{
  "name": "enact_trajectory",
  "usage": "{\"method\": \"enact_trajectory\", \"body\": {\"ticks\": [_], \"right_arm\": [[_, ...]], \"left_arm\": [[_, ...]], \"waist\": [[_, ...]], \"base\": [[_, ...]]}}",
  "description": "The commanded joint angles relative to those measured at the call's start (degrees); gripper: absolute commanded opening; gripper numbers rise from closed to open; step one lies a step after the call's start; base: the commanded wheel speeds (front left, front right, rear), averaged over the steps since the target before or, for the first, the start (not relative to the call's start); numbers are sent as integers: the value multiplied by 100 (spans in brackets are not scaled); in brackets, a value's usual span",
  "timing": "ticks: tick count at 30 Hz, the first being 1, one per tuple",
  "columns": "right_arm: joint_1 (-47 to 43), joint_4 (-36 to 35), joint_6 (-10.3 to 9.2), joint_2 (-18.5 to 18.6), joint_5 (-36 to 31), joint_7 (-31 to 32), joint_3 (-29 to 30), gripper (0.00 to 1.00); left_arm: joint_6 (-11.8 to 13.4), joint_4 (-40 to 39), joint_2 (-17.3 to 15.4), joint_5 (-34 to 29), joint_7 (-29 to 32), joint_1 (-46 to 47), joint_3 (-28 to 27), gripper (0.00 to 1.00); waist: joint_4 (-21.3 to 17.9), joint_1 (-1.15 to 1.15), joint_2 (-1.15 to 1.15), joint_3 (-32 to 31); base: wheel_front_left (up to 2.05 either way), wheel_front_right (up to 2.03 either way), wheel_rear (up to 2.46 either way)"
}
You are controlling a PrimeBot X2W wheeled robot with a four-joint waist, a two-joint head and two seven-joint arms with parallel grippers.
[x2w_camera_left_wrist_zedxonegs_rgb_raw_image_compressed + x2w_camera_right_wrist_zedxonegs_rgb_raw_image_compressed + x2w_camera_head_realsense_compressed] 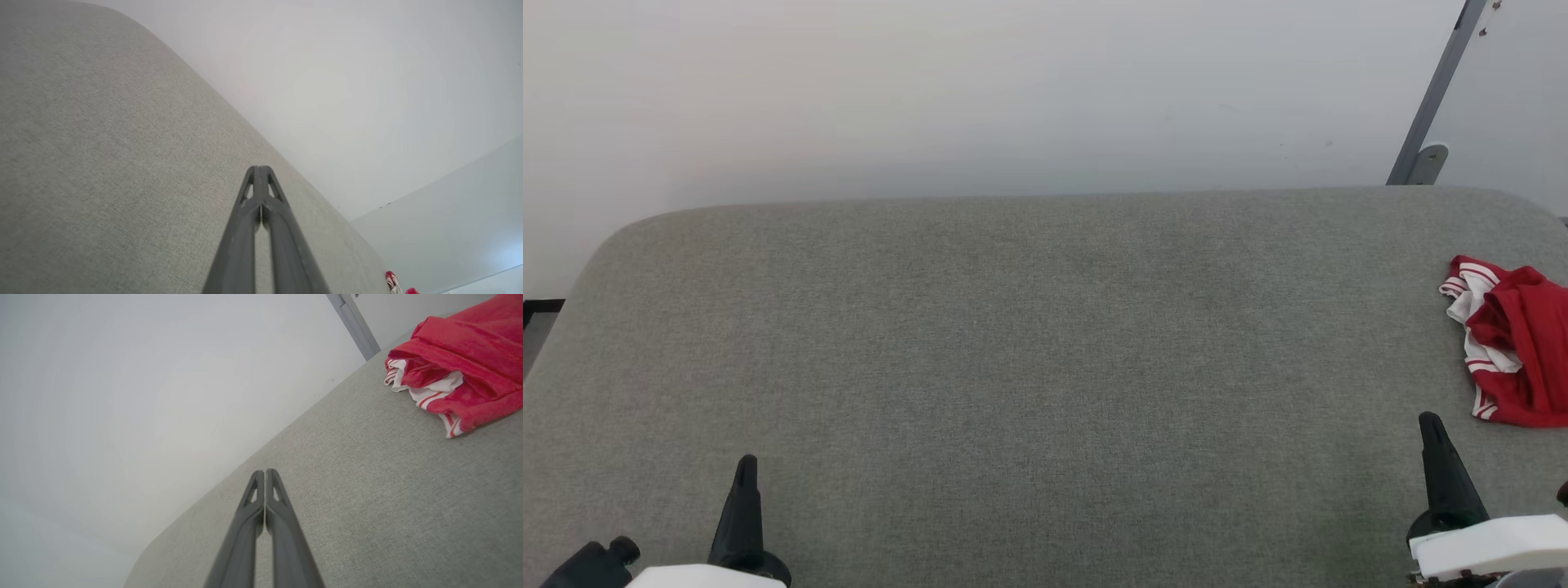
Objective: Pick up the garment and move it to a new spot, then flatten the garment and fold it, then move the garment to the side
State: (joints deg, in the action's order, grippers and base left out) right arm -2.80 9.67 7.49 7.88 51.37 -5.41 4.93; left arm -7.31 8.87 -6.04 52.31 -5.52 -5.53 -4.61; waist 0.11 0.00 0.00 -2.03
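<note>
Grippers: two, fingers pointing across grey table. Left gripper at near-left corner, right gripper at near-right, both clenched, empty. One garment, crumpled, at table's right edge.

The red garment with white striped trim lies crumpled, seemingly loosely folded.

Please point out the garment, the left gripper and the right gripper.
garment point(1519, 347), head view, on its red bunched body.
left gripper point(746, 469), head view, at its closed fingertips.
right gripper point(1431, 426), head view, at its closed fingertips.
</note>
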Motion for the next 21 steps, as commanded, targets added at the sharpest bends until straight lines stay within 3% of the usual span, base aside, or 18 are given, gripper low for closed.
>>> {"method": "enact_trajectory", "body": {"ticks": [1,21], "right_arm": [[168,-39,1,12,176,60,23,0],[412,102,1,-150,1394,415,68,0]], "left_arm": [[-10,-36,-36,175,43,183,-31,0],[-16,131,68,1379,401,515,-73,0]], "waist": [[0,0,0,3],[-3,0,0,55]], "base": [[0,0,0],[0,0,0]]}}
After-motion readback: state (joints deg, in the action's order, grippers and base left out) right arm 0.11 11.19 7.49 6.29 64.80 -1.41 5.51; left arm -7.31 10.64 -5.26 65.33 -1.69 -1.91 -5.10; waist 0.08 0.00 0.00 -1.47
